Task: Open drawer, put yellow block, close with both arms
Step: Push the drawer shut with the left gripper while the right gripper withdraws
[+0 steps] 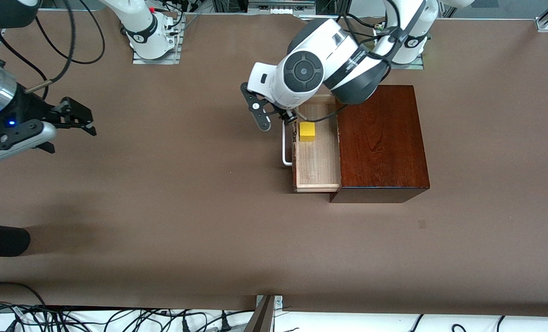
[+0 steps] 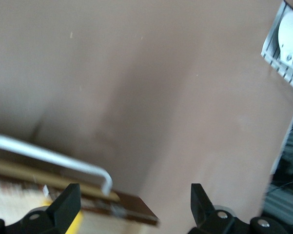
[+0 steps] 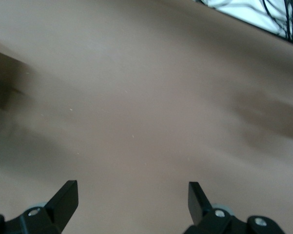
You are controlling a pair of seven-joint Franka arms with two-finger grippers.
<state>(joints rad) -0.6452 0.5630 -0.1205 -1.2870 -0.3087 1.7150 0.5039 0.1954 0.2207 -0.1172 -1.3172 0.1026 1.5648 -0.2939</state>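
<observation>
Two arms are working a brown bench (image 1: 163,207). Box (image 1: 380,138) is sitting with its drawer (image 1: 317,166) open, block (image 1: 307,131) lying inside. Left hand (image 1: 276,121) is hovering spread by the handle (image 1: 285,147); right hand (image 1: 78,121) is waiting spread. Closing well likely means pushing the front squarely.

The bench (image 1: 186,207) is covered in plain brown. A reddish-brown wooden box (image 1: 380,138) sits on it toward the left arm's end.

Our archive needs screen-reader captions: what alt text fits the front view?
A small yellow block lies in the open pale-wood drawer of a reddish-brown wooden box on a brown table. The left gripper hangs open by the drawer's white handle; the right gripper waits open at the right arm's end.
</observation>
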